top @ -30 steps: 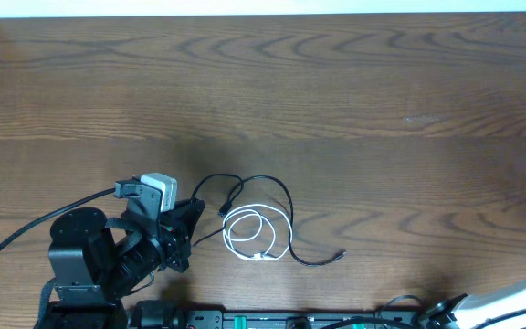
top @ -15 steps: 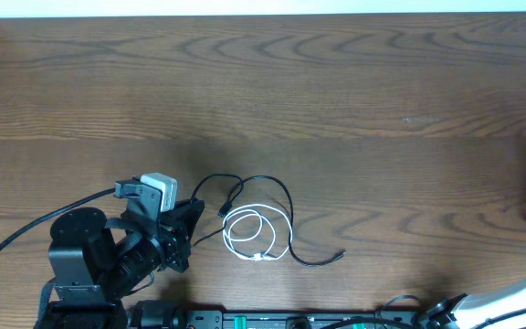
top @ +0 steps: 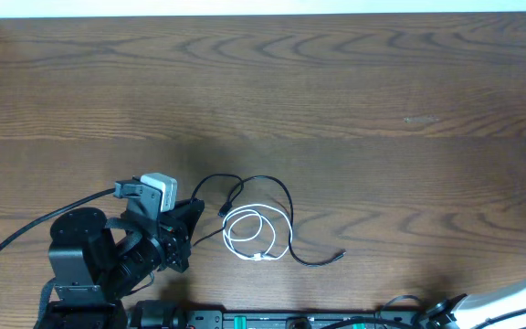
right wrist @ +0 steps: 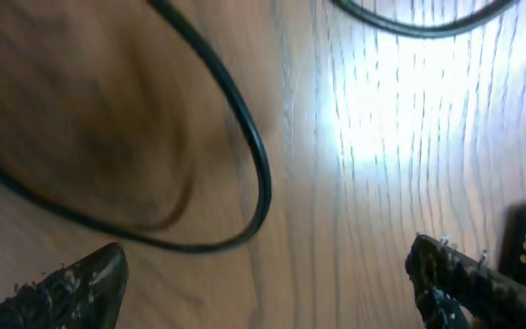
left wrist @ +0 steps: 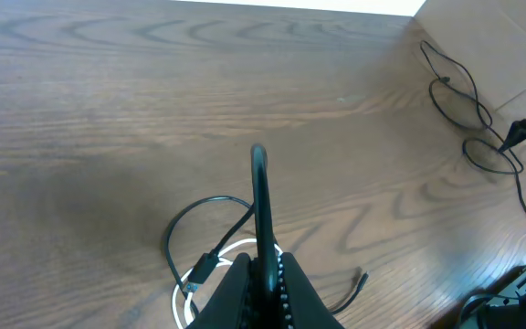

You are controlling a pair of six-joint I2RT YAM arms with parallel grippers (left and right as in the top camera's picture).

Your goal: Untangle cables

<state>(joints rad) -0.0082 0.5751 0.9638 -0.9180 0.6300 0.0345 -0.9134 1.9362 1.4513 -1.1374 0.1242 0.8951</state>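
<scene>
Only the right gripper moved since before. Cables (top: 256,228) just ahead of left fingers (left wrist: 259,206), which are closed on the black cable. Stretched left-right, loose plug pointing away. Right fingers (right wrist: 76,281) wide apart, empty.

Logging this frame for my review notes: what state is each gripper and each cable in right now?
Left gripper: shut, holding the thin black cable.
Right gripper: open, holding nothing.
Thin white cable: coiled, lying on the wooden table.
Thin black cable: looped around the white coil, crossing it, held by the left gripper.
Loose black cable loops by the right gripper: lying flat, ungripped.
</scene>
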